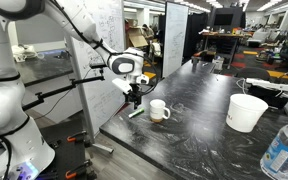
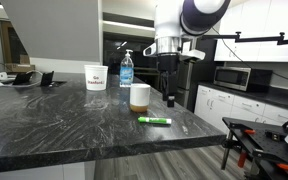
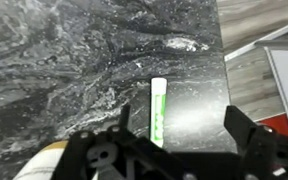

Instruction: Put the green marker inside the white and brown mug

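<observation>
The green marker (image 3: 159, 110) lies flat on the dark marbled counter near its edge; it also shows in both exterior views (image 1: 136, 112) (image 2: 153, 120). The white and brown mug (image 1: 159, 110) (image 2: 139, 96) stands upright just beside it, and its side shows at the wrist view's lower left corner (image 3: 44, 165). My gripper (image 3: 181, 125) is open and empty and hangs a little above the counter (image 1: 133, 98) (image 2: 170, 100). In the wrist view the marker lies just inside one finger, not gripped.
A larger white tub (image 1: 247, 112) (image 2: 96, 77) and a clear bottle (image 1: 282, 150) (image 2: 126, 70) stand farther along the counter. The counter edge (image 3: 227, 60) runs close to the marker, with floor beyond it. A microwave (image 2: 232, 77) sits on cabinets behind.
</observation>
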Controlling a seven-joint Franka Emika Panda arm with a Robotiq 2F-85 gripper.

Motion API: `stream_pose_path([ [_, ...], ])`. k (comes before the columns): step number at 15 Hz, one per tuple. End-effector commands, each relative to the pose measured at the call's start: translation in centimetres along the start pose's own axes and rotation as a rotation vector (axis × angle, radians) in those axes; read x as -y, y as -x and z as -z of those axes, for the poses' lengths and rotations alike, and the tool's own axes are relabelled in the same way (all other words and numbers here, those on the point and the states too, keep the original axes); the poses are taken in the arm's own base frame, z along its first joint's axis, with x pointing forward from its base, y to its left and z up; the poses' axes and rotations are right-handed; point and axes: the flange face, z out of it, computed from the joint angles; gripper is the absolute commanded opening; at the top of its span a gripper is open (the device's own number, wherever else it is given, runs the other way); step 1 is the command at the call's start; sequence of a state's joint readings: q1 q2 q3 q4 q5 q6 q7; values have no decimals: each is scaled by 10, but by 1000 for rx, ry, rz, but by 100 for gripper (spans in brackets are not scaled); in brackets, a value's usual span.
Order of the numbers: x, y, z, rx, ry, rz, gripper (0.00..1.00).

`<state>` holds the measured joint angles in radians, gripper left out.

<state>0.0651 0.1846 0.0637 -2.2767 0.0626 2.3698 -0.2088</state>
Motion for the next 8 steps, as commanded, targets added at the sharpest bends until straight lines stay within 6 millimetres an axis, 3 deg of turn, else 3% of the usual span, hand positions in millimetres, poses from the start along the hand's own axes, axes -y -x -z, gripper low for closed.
stream_pose_path([
  [1,1,-7,-18,-11,17,19,100],
  [8,-1,-19,-58,-11,40,69,99],
])
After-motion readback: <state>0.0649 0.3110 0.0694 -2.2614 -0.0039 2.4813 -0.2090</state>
